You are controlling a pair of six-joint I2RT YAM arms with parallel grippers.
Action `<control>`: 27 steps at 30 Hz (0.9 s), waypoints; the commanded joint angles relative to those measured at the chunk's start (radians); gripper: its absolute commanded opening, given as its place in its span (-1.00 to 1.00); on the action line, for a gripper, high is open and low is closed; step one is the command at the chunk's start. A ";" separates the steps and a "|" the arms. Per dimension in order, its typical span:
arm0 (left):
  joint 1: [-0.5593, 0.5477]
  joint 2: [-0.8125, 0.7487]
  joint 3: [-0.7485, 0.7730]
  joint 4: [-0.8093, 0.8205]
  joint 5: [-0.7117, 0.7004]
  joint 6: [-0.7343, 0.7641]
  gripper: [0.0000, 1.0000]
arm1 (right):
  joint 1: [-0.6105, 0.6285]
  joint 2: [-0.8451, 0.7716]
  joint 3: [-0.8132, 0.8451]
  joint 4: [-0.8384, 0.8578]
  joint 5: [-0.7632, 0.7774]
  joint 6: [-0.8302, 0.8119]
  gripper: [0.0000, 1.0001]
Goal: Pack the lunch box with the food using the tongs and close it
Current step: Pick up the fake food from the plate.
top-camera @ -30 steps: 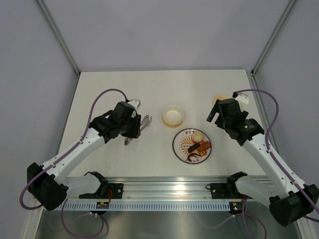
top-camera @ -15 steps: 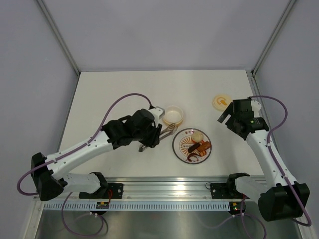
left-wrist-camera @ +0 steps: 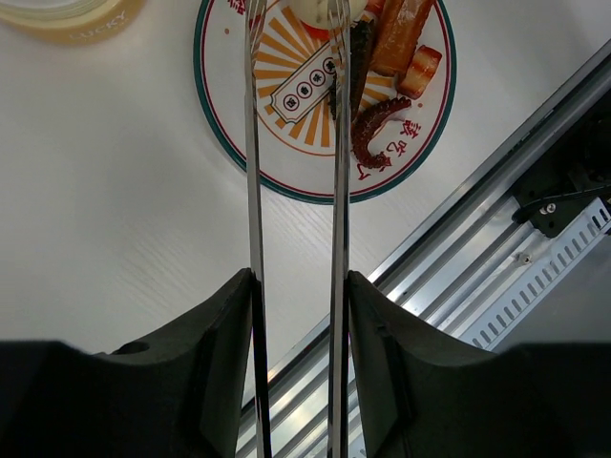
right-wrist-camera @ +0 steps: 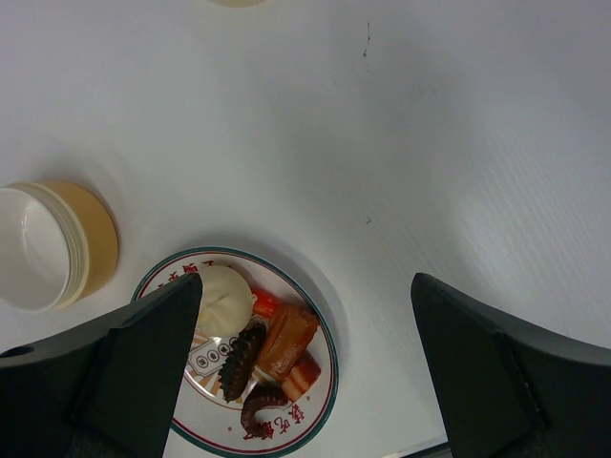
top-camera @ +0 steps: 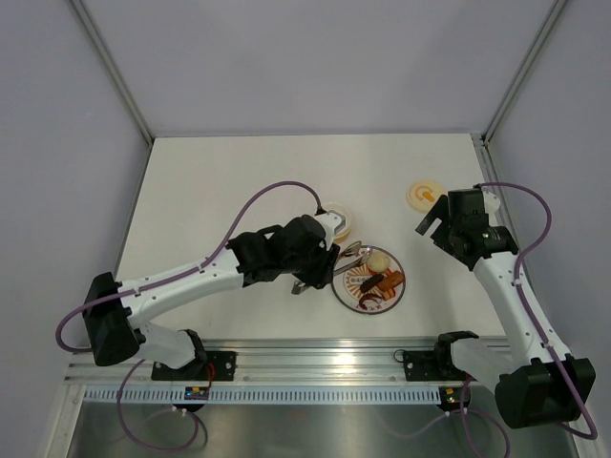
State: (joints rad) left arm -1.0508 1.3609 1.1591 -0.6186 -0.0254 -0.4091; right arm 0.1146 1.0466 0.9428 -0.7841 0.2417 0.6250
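Note:
My left gripper (left-wrist-camera: 299, 286) is shut on the tongs (left-wrist-camera: 336, 191), one finger pressed on each silver arm. The two arms stand apart, and their tips (top-camera: 355, 250) reach over the left part of the patterned plate (left-wrist-camera: 227, 134), by the food. The food lies on the plate: a cream ball (right-wrist-camera: 224, 296), an orange-brown chunk (right-wrist-camera: 286, 339) and dark brown pieces (left-wrist-camera: 374, 124). The lunch box (right-wrist-camera: 48, 248) sits just beyond the plate, partly hidden by my left arm in the top view. Its lid (top-camera: 423, 195) lies at the back right. My right gripper (right-wrist-camera: 305, 281) hangs open above the table, holding nothing.
The aluminium rail (top-camera: 315, 363) runs along the table's near edge, to the lower right of the plate in the left wrist view. My left arm's purple cable (top-camera: 258, 200) arches over the table's middle.
My left arm has carried the tongs rightward, from left of the lunch box to the plate. My right gripper drew back to the right, uncovering the lid.

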 commanded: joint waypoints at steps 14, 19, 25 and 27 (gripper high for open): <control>-0.005 0.072 0.073 0.132 0.065 -0.025 -0.09 | -0.006 -0.039 0.019 0.008 -0.027 -0.021 0.99; -0.006 0.087 0.077 0.148 0.074 -0.037 -0.05 | -0.006 -0.039 0.025 0.002 -0.030 -0.024 0.99; -0.012 0.102 0.080 0.143 0.071 -0.039 0.00 | -0.006 -0.053 0.019 -0.003 -0.028 -0.022 0.99; -0.015 0.109 0.085 0.137 0.062 -0.034 0.00 | -0.006 -0.053 0.016 -0.004 -0.030 -0.021 0.99</control>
State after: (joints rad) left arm -1.0546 1.4616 1.1858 -0.5285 0.0257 -0.4397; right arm 0.1146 1.0145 0.9428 -0.7841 0.2218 0.6209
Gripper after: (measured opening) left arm 0.497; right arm 0.993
